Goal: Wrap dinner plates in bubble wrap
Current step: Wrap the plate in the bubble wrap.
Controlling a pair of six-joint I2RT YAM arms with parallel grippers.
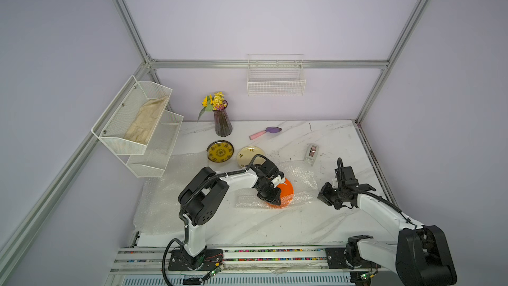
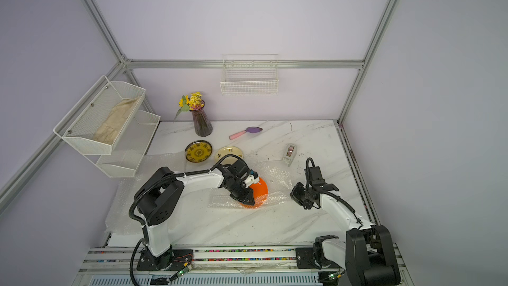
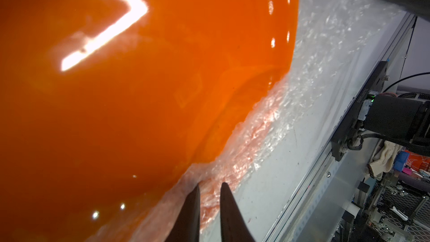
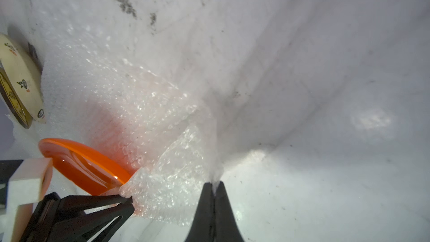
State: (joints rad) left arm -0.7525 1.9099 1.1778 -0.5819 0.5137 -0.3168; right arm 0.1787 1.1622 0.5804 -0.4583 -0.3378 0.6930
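The glossy orange plate (image 1: 286,190) (image 2: 261,188) (image 3: 139,89) (image 4: 86,166) stands tilted on a sheet of bubble wrap (image 1: 301,176) (image 2: 276,174) (image 4: 162,124) (image 3: 314,66) at mid-table. My left gripper (image 1: 275,200) (image 2: 248,200) (image 3: 210,187) is part open at the plate's near rim, with a fold of wrap caught over it. My right gripper (image 1: 322,196) (image 2: 294,196) (image 4: 215,183) is shut on the wrap's right edge and pulls it into a ridge. The cream plate (image 1: 248,155) (image 2: 228,152) (image 4: 18,75) and the yellow patterned plate (image 1: 220,151) (image 2: 198,151) lie bare behind.
A second, larger bubble wrap sheet (image 1: 165,188) covers the table's left side. A vase of flowers (image 1: 222,122), a pink-handled scoop (image 1: 265,132) and a tape dispenser (image 1: 312,154) stand towards the back. Wire shelves (image 1: 137,133) hold a beige cloth; a wire basket (image 1: 276,78) hangs on the back wall.
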